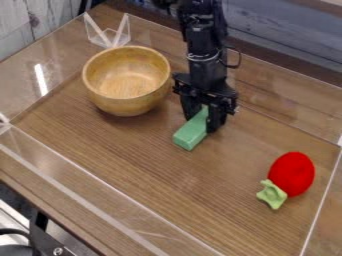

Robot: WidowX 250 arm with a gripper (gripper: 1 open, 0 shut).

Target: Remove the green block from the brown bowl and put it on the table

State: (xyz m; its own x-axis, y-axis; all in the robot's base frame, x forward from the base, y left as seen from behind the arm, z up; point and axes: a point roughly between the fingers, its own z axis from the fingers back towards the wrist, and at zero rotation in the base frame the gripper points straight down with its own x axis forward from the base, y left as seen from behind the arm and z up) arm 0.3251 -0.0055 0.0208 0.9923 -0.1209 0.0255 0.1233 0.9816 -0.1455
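The green block [191, 131] is right of the brown bowl [127, 80], tilted, with its lower end on or just above the wooden table [120, 170]. My gripper [205, 112] points straight down and is shut on the block's upper end. The bowl, a round wooden one, stands at the back left and looks empty inside.
A red strawberry-like toy with green leaves [289, 177] lies at the right front. A clear plastic wall [80, 205] rings the table. A clear stand [104, 32] sits behind the bowl.
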